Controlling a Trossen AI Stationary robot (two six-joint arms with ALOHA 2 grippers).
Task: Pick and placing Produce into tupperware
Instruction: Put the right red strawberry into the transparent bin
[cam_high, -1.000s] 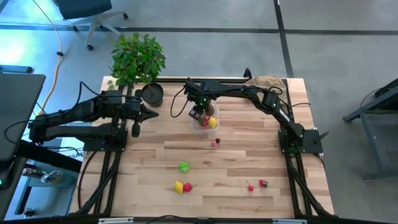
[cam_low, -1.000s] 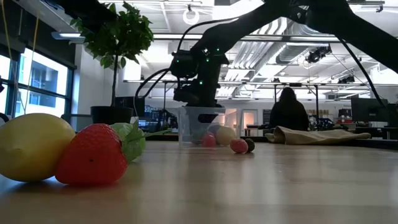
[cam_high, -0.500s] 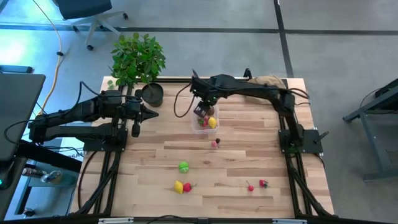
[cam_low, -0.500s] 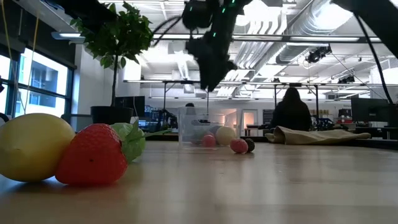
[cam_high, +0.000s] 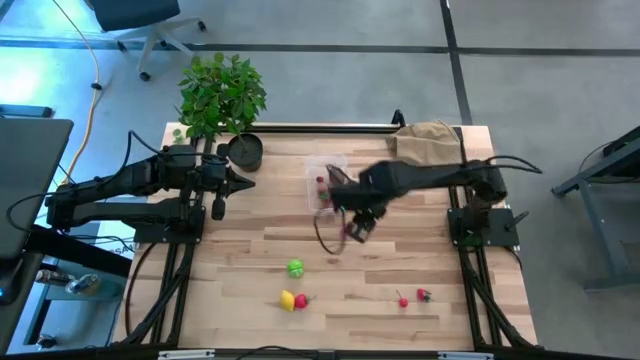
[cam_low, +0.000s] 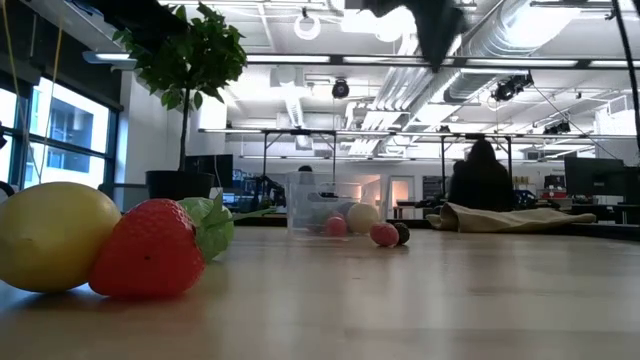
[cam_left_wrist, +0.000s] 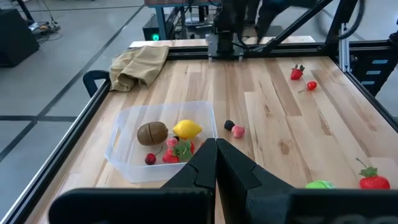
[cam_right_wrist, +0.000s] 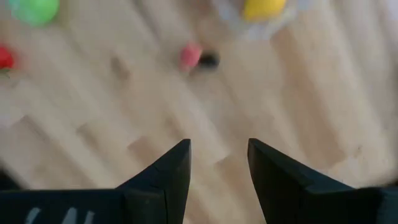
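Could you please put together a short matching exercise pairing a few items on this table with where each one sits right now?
Things
1. brown kiwi-like toy fruit
2. green round toy fruit
3. crumpled tan paper bag
4. small pink and black toy pieces

Places
A. at the table's far edge, near the right arm's base
B. inside the clear plastic rectangular tub
C. on bare wood just outside the tub
D. on open wood, close to the yellow lemon and red strawberry

Pairs: 1-B, 2-D, 3-A, 4-C
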